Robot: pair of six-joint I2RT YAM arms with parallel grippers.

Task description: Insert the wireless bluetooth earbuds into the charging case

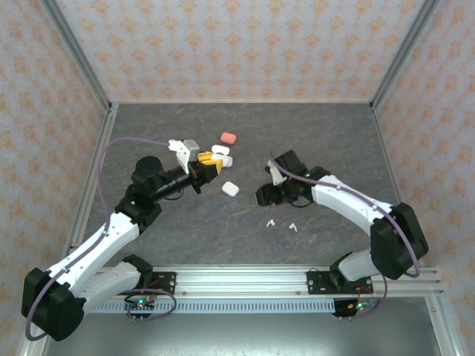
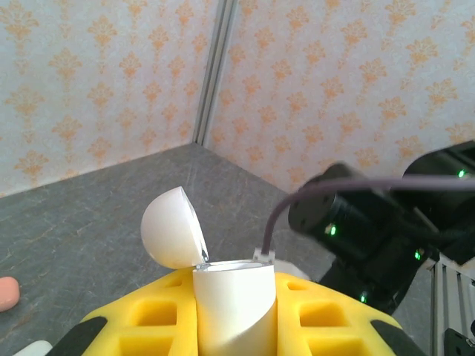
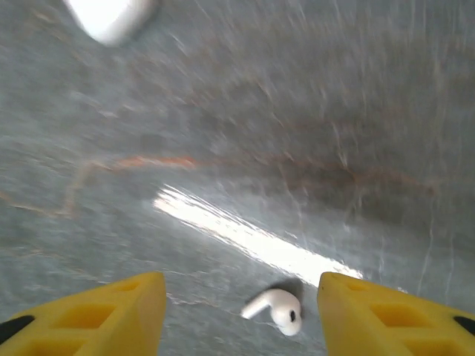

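Observation:
My left gripper point(image 2: 234, 315) is shut on a white charging case point(image 2: 236, 297), pinched upright between the yellow fingers point(image 2: 152, 315). Its rounded lid point(image 2: 172, 226) stands open to the upper left. In the top view this gripper point(image 1: 210, 167) hangs over the table's middle left. My right gripper point(image 3: 241, 311) is open and low over the table. A white stemmed earbud point(image 3: 278, 308) lies between its yellow fingers point(image 3: 111, 315), nearer the right one and touching neither. One more white earbud lies on the table in front of the right gripper point(image 1: 266, 194).
A closed white case point(image 1: 229, 188) lies between the two grippers, seen blurred in the right wrist view point(image 3: 111, 16). A coral-pink case point(image 1: 228, 138) sits farther back. The right arm point(image 2: 371, 222) is close by in the left wrist view. Patterned walls enclose the dark table point(image 1: 326, 133).

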